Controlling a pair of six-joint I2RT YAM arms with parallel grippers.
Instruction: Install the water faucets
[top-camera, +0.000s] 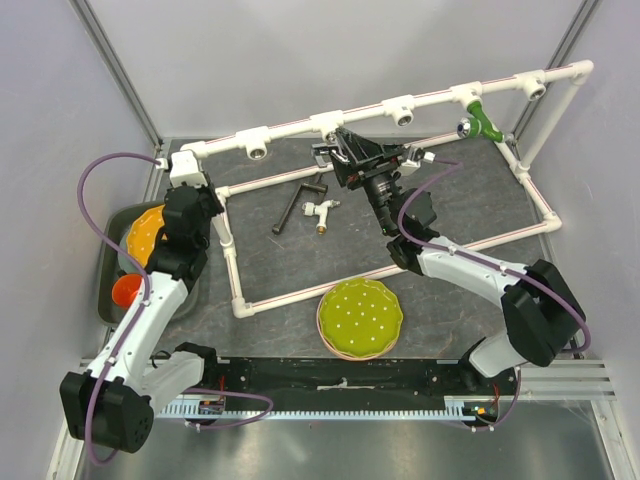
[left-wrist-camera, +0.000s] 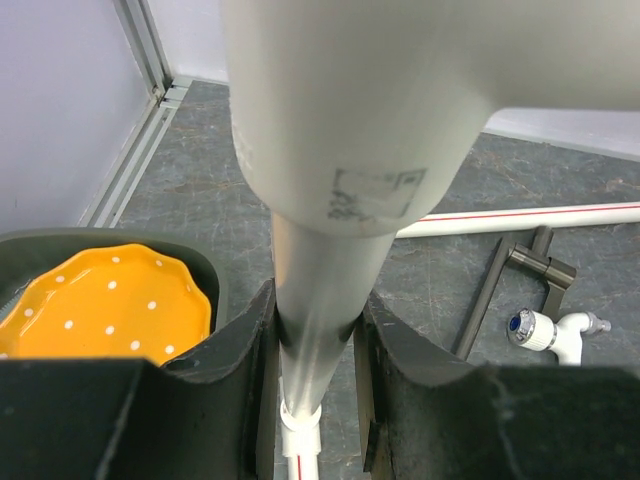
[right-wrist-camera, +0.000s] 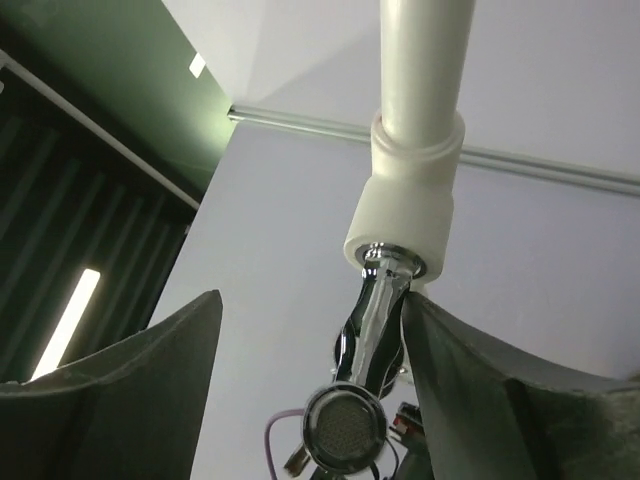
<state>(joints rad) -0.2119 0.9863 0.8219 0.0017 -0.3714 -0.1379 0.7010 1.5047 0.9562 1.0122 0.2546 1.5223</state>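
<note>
Surface: A dark grey mat (top-camera: 480, 210) lies inside pale grey walls, with both arm bases at 6 o'clock in the top view.
Left pincer: At 9 o'clock, the left gripper (left-wrist-camera: 318, 320) is closed on the left-hand pipe of the pipe frame (left-wrist-camera: 320, 250). Both fingers press the pipe, and the grip looks like a brace for the frame.
White faucet: The white faucet (top-camera: 322, 209) lies on its side near the mat's centre, just beside the black L-shaped bar (top-camera: 290, 207). It is at about 6 o'clock from the right gripper, and nothing touches it.
White faucet, handling: It is probably light, stiff plastic and may skid on the mat under a one-sided push. The best hold is likely square across the middle of the body, which leaves the brass end free for a socket.
Right pincer: Toward 12 o'clock, the right gripper (right-wrist-camera: 310, 300) points up under the far rail. Its jaws stand wide, one on each side of the silver faucet (right-wrist-camera: 375, 300). The right finger is close against the faucet and the left is well apart, so nothing is clamped.
Silver faucet: Its stem sits in the mouth of a tee socket (right-wrist-camera: 400, 215), and the round spout end hangs toward the wrist camera. How deeply it is seated cannot be told.
Silver faucet, handling: It is rigid metal, likely heavy for its size, and its polished skin looks slippery. A firm pinch across the body near the socket should turn it. The lever handle is a poor place to hold, and a crooked pull could bind the joint.
</note>
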